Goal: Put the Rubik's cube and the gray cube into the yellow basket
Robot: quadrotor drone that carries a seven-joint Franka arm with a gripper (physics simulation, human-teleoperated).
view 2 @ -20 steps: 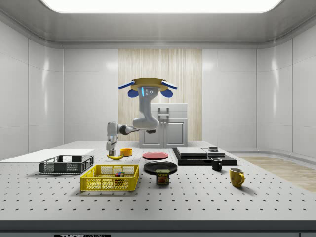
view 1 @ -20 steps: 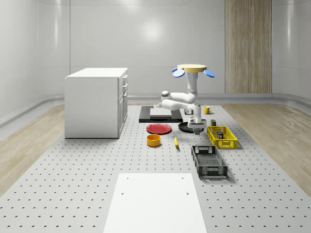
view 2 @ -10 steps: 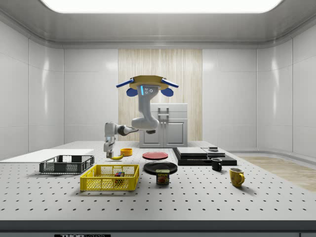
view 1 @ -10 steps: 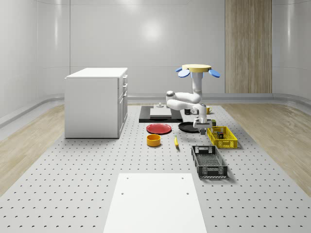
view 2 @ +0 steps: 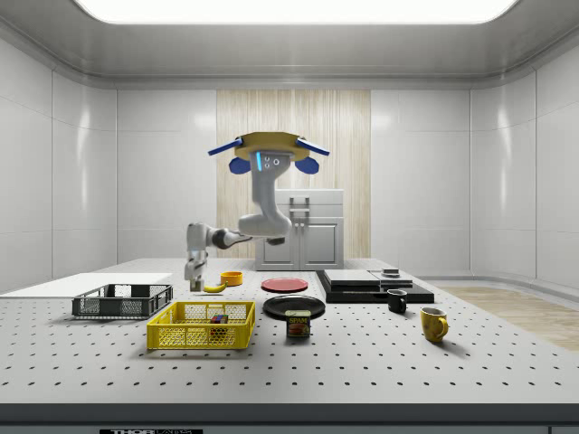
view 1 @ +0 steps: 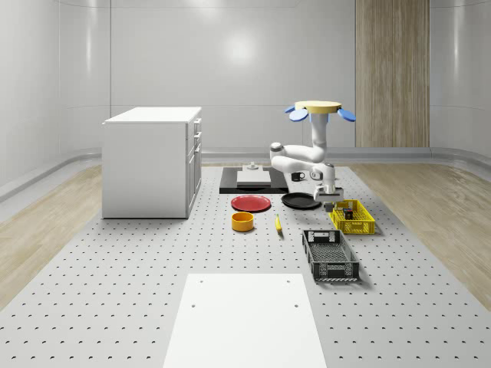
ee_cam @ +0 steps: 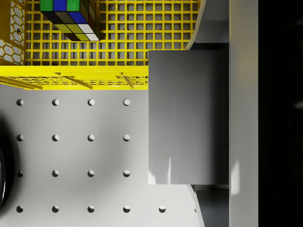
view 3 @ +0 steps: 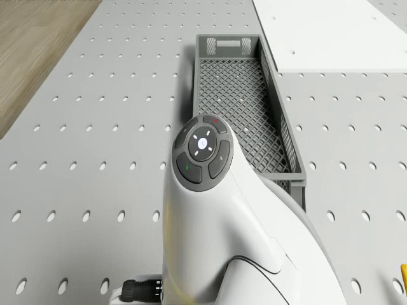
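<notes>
While bent downward, gripper clutching gray cube.

Drone hovering above table; hand above yellow basket.

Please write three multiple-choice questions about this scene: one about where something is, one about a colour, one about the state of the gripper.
1. Where is the Rubik's cube?
A. inside the yellow basket
B. on the red plate
C. in the gray crate

2. What colour is the bowl beside the banana?
A. blue
B. orange
C. black

3. What does the gripper hold?
A. nothing
B. the can
C. the gray cube

Answers:
1 A, the wrist view shows it on the basket's mesh floor.
2 B, the whole-scene view shows an orange bowl.
3 C, the wrist view shows the gray block between the fingers, at the basket's edge.
</notes>
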